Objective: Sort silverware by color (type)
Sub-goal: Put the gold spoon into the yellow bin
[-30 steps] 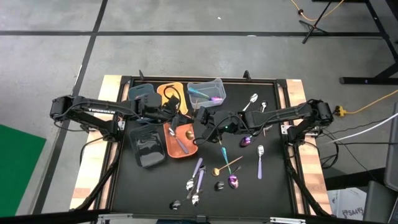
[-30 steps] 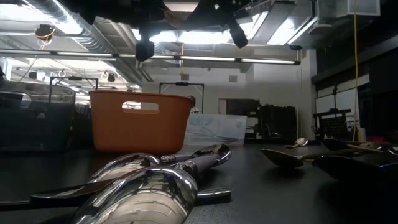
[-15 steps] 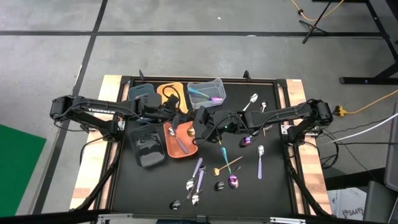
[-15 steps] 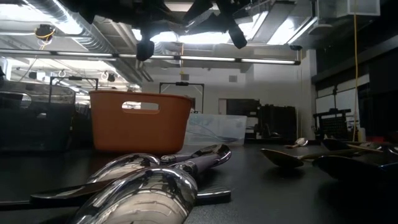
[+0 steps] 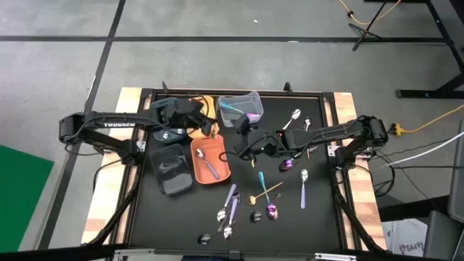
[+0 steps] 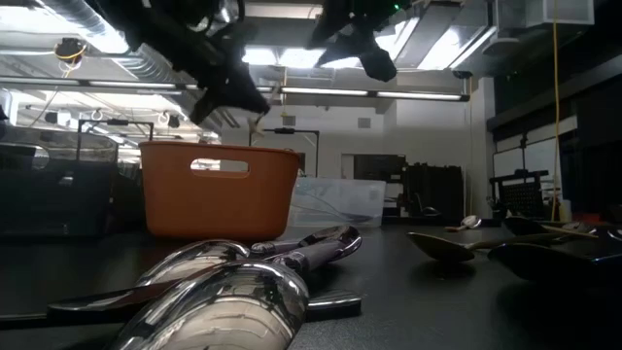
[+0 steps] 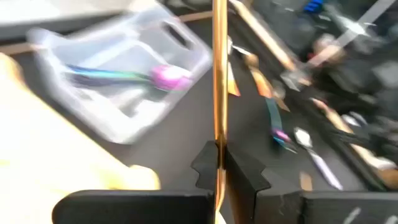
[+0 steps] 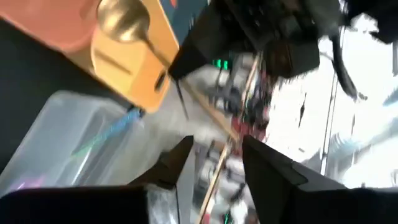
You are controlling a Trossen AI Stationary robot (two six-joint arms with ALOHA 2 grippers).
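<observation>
Gold spoon (image 7: 219,81) clenched upright in the left gripper (image 7: 219,163) risked slipping; the right gripper (image 8: 214,152), beside it, was released, empty.

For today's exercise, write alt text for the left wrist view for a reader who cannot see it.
The left gripper is shut on a thin gold utensil whose handle runs straight up the picture. Behind it, blurred, a clear plastic bin holds teal and purple iridescent silverware.

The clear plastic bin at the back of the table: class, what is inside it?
Inside the clear bin lies iridescent silverware, teal at the handle and purple at the other end. Whether it is spoons or forks cannot be told.
</observation>
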